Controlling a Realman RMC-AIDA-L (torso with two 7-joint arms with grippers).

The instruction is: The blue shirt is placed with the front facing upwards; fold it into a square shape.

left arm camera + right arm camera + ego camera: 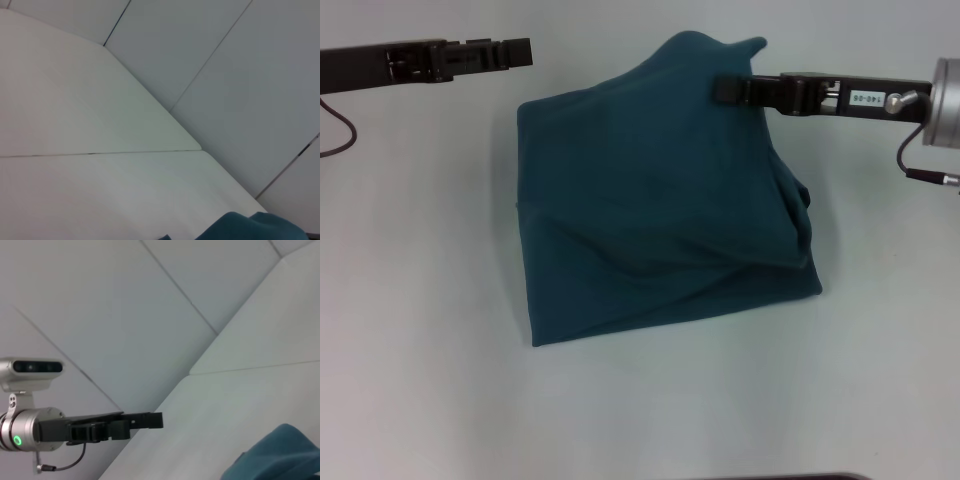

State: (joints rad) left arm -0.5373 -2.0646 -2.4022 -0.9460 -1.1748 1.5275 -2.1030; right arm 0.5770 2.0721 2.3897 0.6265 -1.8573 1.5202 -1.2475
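While a peak of cloth is held up at the upper right of the head view, the blue shirt point(660, 210) is seen raised into a tent shape over the middle of the white table point(420, 380). Its lower edge rests on the table, running from the lower left of the frame to the right of centre, and diagonal folds cross the plain teal cloth. No lettering is seen on the side that shows.

The right gripper point(725, 89) is reached in from the right edge of the frame, and its tip is set against the lifted cloth just below the peak, closed on the blue shirt.

The left gripper point(520, 53) is held in the upper left of the head view, level and above the table, apart from the cloth; it cannot be told whether it is open or closed. It is also seen side-on in the right wrist view, at the lower left point(152, 420), with grey wall panels point(100, 315) behind it.
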